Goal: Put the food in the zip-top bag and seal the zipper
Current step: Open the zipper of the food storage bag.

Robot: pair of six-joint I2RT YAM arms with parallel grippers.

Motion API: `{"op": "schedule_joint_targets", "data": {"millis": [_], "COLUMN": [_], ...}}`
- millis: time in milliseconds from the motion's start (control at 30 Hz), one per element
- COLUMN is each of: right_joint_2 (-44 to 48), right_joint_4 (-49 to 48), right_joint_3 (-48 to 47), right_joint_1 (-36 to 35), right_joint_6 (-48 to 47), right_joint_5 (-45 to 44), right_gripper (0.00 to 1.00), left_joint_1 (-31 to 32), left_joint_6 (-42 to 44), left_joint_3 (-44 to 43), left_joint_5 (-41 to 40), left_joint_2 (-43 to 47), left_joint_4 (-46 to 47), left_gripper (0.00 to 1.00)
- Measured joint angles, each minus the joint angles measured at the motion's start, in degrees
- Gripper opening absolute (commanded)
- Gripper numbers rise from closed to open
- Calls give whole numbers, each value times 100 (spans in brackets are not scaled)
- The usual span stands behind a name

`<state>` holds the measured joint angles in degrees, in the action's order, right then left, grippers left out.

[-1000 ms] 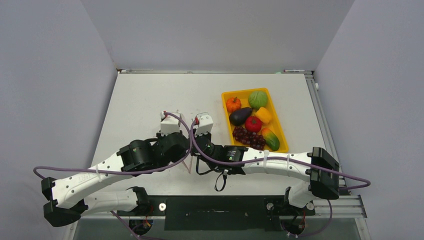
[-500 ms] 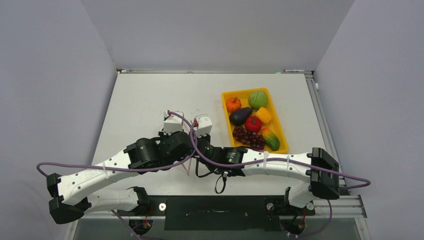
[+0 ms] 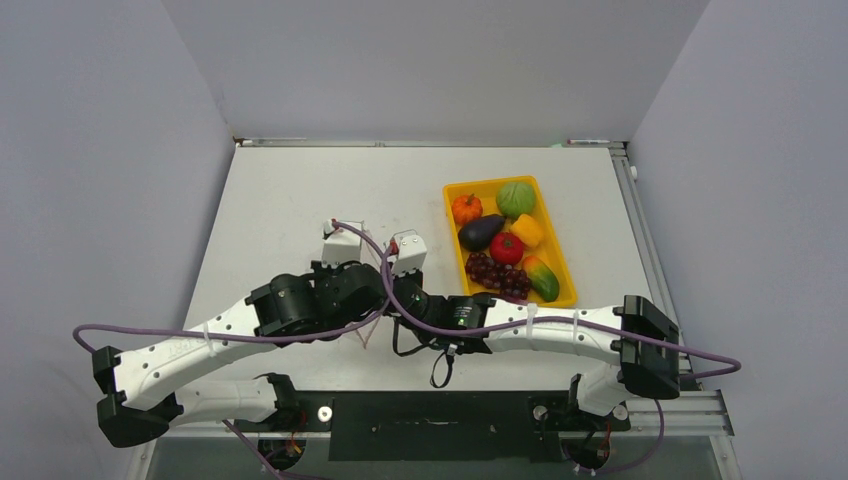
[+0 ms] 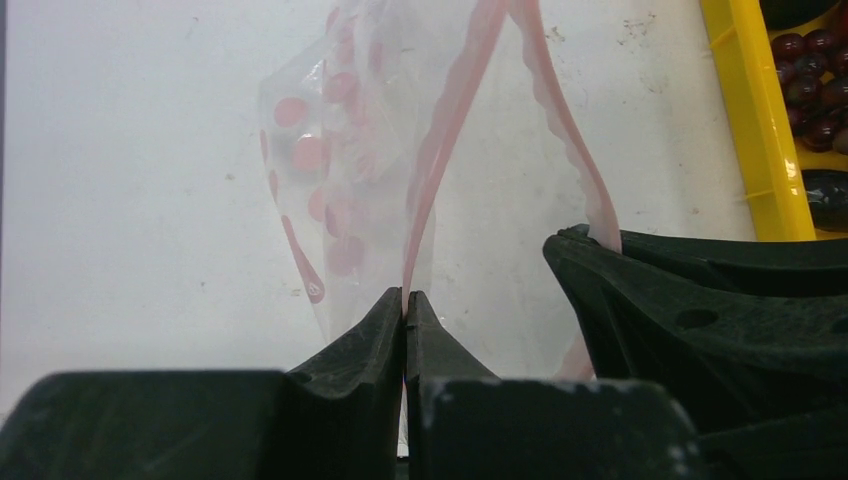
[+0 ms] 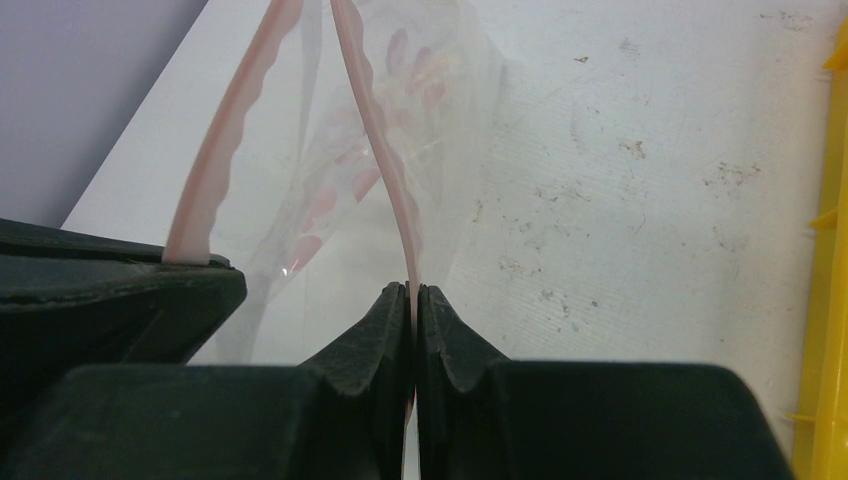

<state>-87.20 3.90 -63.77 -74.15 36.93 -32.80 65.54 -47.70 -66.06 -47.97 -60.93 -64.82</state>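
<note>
The clear zip-top bag [image 4: 340,150] with pinkish-red dots hangs mouth-up between my two grippers, above the table. Its zipper [image 4: 450,130] is split into two strips, so the mouth stands parted. My left gripper [image 4: 405,300] is shut on one strip. My right gripper [image 5: 413,290] is shut on the other strip [image 5: 385,170]. In the top view the wrists hide both grippers, and only a faint bit of the bag [image 3: 372,332] shows. The food lies in the yellow tray [image 3: 500,183]: pumpkin [image 3: 466,208], eggplant [image 3: 480,232], grape cluster [image 3: 497,272], plus green, red and yellow pieces.
The tray sits right of the grippers, and its rim [image 4: 745,110] shows close by in the left wrist view. Both forearms cross the near part of the table. Purple cables loop over the wrists. Grey walls enclose the table on three sides.
My left gripper has closed onto the zipper strip, and its wrist shifted only slightly. The right gripper has stayed shut on its strip without moving.
</note>
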Motion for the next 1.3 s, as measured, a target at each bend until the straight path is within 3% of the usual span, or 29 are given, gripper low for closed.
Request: {"op": "schedule_joint_targets", "data": {"millis": [367, 733, 1300], "right_joint_2": [74, -289, -474], "right_joint_4": [-258, -977, -1032], "right_joint_3": [761, 855, 868], "right_joint_1": [688, 1233, 1751], "right_joint_6": [260, 424, -72], "right_joint_5": [651, 1436, 1941], "right_gripper": [5, 5, 9], "left_joint_1": [0, 4, -264], "left_joint_6": [146, 184, 501], "left_joint_3": [-634, -866, -494], "left_joint_5": [-549, -717, -944], "left_joint_2": [-7, -72, -782], "left_joint_4": [-627, -1021, -433], "left_gripper": [0, 0, 0]}}
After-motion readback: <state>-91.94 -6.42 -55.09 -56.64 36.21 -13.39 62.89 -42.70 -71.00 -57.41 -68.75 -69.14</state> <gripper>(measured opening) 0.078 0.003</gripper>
